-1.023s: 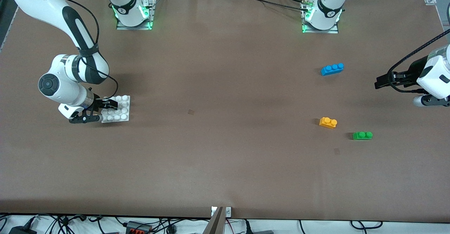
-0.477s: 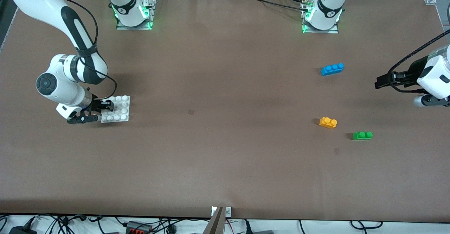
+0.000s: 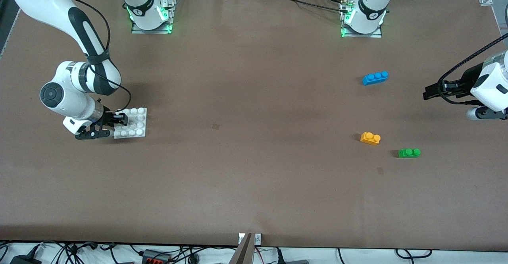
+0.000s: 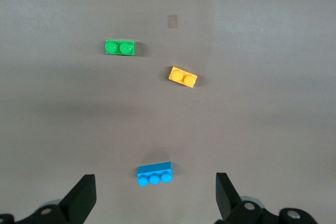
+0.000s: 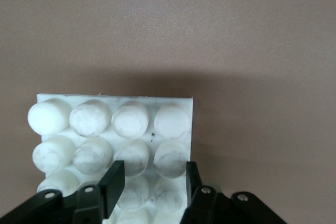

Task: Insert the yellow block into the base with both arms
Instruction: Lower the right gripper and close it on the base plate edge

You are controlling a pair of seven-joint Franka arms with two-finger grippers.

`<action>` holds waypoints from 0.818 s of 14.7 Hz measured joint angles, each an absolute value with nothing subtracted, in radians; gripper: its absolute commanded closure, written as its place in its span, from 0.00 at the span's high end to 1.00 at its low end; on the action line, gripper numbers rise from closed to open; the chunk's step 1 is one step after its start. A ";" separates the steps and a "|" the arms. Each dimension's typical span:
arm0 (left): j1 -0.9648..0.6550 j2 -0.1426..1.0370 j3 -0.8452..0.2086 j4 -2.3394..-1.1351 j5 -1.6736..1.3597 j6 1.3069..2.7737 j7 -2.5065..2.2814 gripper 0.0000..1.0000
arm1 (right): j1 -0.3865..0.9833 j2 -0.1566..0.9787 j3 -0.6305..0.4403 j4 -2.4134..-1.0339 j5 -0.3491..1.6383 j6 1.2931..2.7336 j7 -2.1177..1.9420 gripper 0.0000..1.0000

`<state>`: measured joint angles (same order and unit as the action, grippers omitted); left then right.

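Lying flat on the brown table toward the left arm's end, the small orange-yellow plastic brick with two round studs [image 3: 370,138] is untouched by either arm. A green two-stud brick [image 3: 409,153] is seen near it, slightly nearer the front camera, and a longer blue three-stud brick [image 3: 375,78] is set well apart, farther from that camera. The left gripper [image 4: 155,203] is held above the table near the blue brick, its fingers spread wide with nothing between them, the left arm waiting. Toward the right arm's end, the flat white square plastic plate with its grid of round studs [image 3: 135,122] is met at one edge by the right gripper [image 5: 150,184], whose black fingers [image 5: 116,181] are half open over the studs of the nearest rows.
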<state>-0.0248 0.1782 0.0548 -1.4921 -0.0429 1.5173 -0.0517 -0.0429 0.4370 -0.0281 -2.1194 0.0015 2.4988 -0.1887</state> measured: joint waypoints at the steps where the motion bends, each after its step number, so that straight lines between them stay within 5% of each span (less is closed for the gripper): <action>1: -0.025 0.178 0.055 -1.492 -0.043 1.517 -0.052 1.00 | -0.043 0.437 -0.028 -2.119 0.001 2.499 -0.189 0.50; 12: -0.023 0.178 0.062 -1.492 -0.059 1.514 -0.026 1.00 | -0.043 0.437 -0.018 -2.119 0.001 2.498 -0.194 0.51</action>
